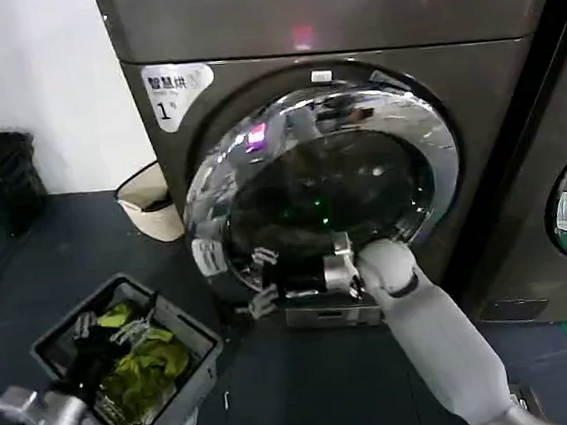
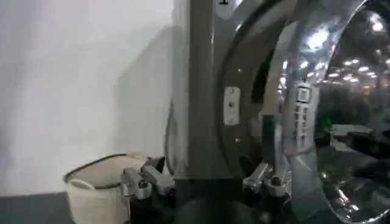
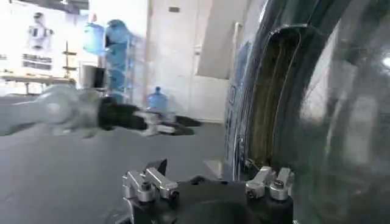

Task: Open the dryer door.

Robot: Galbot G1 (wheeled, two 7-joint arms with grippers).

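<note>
While reaching low across the front of machine "1", right gripper (image 1: 267,277) spread at the lower left rim of the dryer door (image 1: 321,184), which stands slightly ajar.

Fingers open, one tip close against the chrome rim and one clear of it, gripping nothing; door directly ahead of and above the tool, its unlatched edge on the robot's left, probably needing an outward pull. Left gripper (image 1: 6,405) low beside the laundry basket (image 1: 197,333), well apart, fingers spread in its wrist view.
</note>
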